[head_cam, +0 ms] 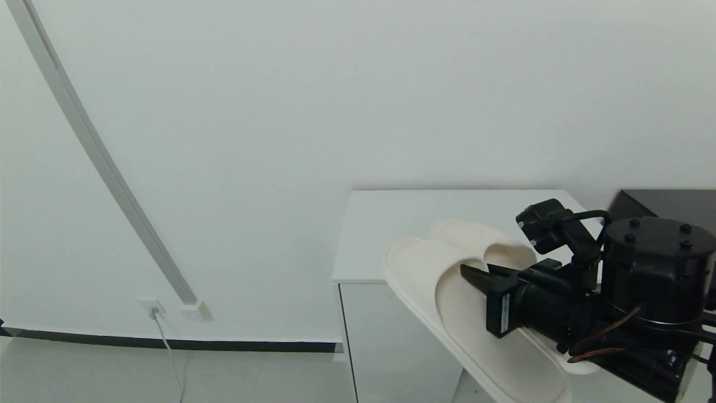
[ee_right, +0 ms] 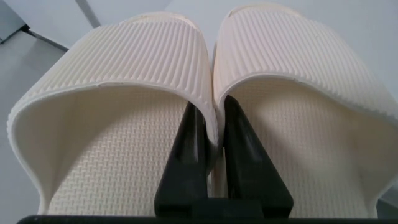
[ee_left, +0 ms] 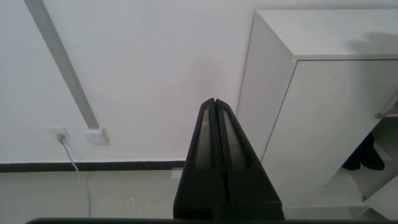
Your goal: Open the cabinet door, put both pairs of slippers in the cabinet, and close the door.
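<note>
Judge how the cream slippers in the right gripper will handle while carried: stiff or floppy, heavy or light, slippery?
Probably light: the slippers hang in air from the right gripper, which pinches just their inner strap edges. Fairly stiff, since the soles look straight unsupported. Ribbed surfaces suggest decent grip, though they could pivot.

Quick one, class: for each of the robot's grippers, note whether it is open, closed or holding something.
Left gripper: closed, holding nothing.
Right gripper: closed on the pair of cream slippers, pinching their inner edges together.
</note>
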You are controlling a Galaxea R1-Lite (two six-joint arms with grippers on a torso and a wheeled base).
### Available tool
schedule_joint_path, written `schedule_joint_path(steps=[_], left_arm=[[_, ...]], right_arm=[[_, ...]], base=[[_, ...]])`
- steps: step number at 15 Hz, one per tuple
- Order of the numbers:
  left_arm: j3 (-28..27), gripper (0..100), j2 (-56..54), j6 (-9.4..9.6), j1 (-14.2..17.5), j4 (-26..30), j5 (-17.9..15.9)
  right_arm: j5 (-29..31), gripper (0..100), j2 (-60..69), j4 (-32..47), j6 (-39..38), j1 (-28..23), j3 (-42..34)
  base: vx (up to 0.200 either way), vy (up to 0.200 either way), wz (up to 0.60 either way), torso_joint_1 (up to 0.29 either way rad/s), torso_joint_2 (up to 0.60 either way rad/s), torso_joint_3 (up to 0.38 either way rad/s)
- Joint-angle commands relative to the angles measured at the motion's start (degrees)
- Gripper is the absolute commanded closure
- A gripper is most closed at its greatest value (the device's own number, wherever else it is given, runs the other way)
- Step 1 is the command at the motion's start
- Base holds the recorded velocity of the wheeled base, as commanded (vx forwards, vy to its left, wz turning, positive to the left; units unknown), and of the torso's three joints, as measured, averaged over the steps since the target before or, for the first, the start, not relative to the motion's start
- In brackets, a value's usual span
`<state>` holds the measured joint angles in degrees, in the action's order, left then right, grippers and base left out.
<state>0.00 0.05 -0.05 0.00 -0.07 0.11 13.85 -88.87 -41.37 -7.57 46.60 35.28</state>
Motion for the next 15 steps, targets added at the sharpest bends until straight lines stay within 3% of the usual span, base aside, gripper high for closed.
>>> schedule_joint_path(steps=[1,4,15], left_arm=[[0.0,100,0.0,-0.04,0.0,0.0,0.0],[0.0,100,0.0,-0.04,0.0,0.0,0.1],[0.0,100,0.0,-0.48,0.0,0.0,0.0]], right_arm=[[0.0,100,0.1,0.0,0.0,0.3,-0.5],[0.0,100,0.1,-0.1,0.0,0.3,-1.4],[-0.5,100,-0.2,-0.3,1.2,0.1,-3.7]], base=[[-0.2,0.0,0.0,-0.007,-0.01,0.002],[-0.2,0.0,0.0,-0.004,0.01,-0.001],[0.0,0.0,0.0,0.0,0.0,0.0]])
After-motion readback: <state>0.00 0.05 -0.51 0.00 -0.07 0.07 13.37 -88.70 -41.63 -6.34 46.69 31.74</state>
